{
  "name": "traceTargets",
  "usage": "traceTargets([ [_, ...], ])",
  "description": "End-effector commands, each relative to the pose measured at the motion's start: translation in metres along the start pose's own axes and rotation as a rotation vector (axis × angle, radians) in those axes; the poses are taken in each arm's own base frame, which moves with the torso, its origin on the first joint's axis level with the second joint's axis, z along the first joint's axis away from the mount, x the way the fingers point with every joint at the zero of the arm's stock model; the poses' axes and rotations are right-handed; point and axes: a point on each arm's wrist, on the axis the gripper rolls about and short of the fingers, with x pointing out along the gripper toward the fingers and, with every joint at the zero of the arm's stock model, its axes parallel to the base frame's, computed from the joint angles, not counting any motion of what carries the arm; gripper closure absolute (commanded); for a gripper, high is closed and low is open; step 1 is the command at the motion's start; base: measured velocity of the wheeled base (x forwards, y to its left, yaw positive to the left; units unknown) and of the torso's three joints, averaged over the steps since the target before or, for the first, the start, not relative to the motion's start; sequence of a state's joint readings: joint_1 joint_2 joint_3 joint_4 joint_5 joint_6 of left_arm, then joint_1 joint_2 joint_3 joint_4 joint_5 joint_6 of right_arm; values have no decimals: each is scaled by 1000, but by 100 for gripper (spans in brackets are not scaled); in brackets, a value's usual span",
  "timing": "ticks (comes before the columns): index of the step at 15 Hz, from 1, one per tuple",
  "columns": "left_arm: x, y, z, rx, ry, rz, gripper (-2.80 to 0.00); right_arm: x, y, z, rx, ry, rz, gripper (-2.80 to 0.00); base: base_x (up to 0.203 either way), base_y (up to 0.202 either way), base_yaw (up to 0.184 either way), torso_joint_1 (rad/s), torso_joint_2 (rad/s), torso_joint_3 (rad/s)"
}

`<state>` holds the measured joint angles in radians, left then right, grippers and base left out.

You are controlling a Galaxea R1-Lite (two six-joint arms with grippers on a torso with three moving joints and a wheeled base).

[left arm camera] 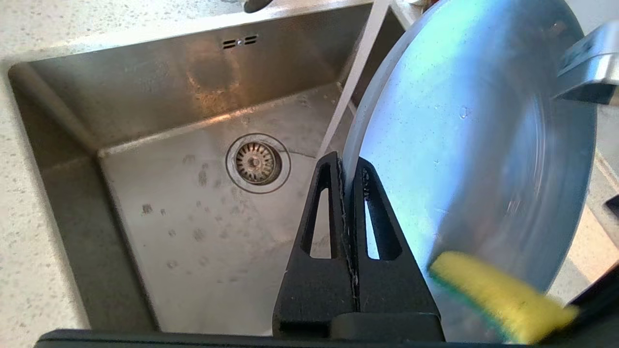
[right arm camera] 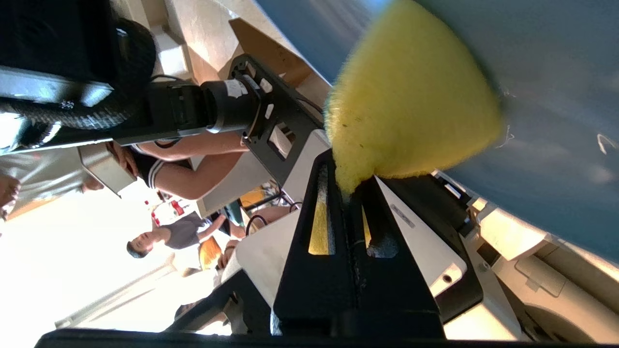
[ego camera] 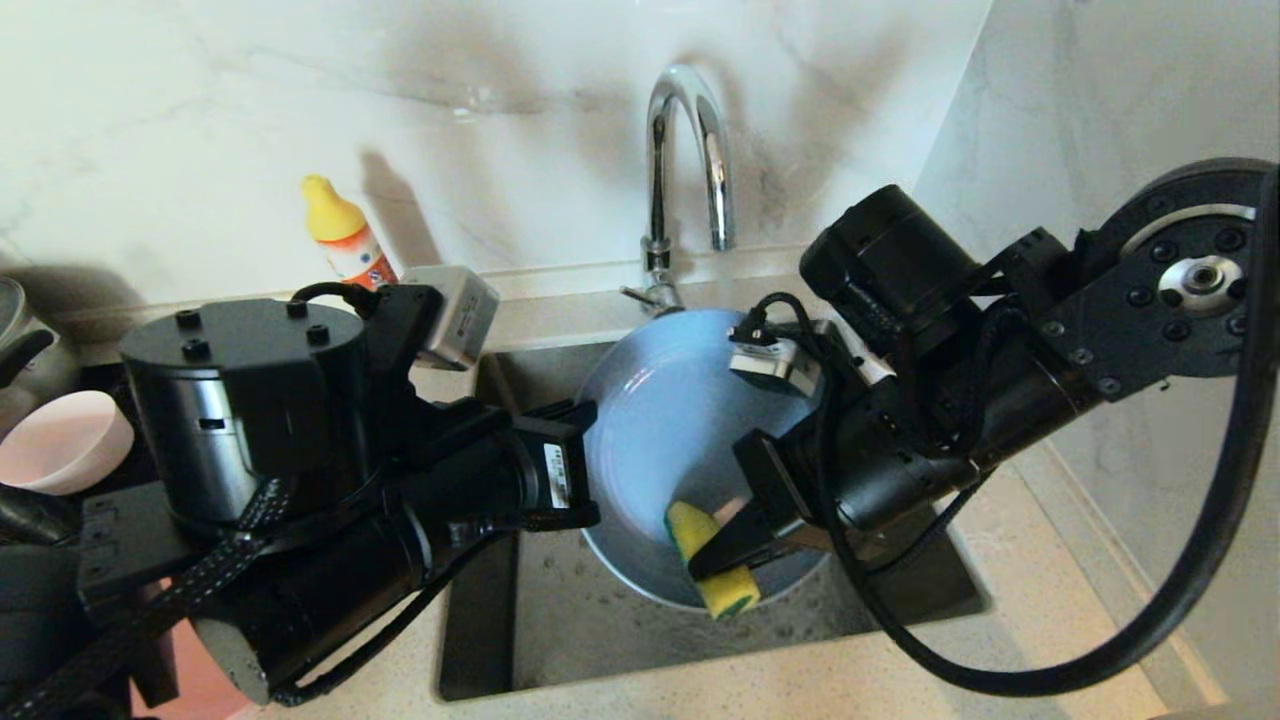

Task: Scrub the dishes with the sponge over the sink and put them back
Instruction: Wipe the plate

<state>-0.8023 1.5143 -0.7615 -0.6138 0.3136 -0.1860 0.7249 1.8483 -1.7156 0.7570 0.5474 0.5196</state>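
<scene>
Two marble-look walls and a pale speckled counter (ego camera: 1010, 590) frame the square steel sink (left arm camera: 203, 227) with its chrome faucet (ego camera: 685, 160). Above it my left gripper (left arm camera: 347, 169) pinches the rim of the tilted grey-blue plate (ego camera: 665, 420), while my right gripper (ego camera: 735, 545) clamps the bent yellow sponge (ego camera: 712, 560), green-edged, against the plate's lower face.

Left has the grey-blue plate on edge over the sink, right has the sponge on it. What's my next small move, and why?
Probably sweep the right gripper with the sponge up across the plate. The sponge sits only at the plate's lower rim, so most of the face looks unscrubbed. The left gripper, shut on the plate's edge, holds it tilted over the sink, so any drips should fall in.
</scene>
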Motion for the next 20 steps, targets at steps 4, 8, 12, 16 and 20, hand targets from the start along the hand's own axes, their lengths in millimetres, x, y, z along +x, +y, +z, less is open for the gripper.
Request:
traceTargets([
  [4, 1, 0, -2, 0, 2, 0, 0, 16, 7, 7, -18, 18, 13, 0, 0, 0, 0, 0, 0, 0],
  [8, 1, 0, -8, 15, 24, 1, 0, -2, 15, 13, -50, -63, 39, 0, 0, 0, 0, 0, 0, 0],
  [12, 0, 0, -8, 18, 24, -2, 0, -23, 9, 26, -38, -147, 38, 0, 0, 0, 0, 0, 0, 0],
  [16, -1, 1, -7, 9, 20, 0, 0, -52, -3, 35, -4, -234, 19, 0, 0, 0, 0, 0, 0, 0],
  [20, 0, 0, -5, 7, 14, -1, 0, -70, -11, 25, 43, -224, -14, 0, 0, 0, 0, 0, 0, 0],
])
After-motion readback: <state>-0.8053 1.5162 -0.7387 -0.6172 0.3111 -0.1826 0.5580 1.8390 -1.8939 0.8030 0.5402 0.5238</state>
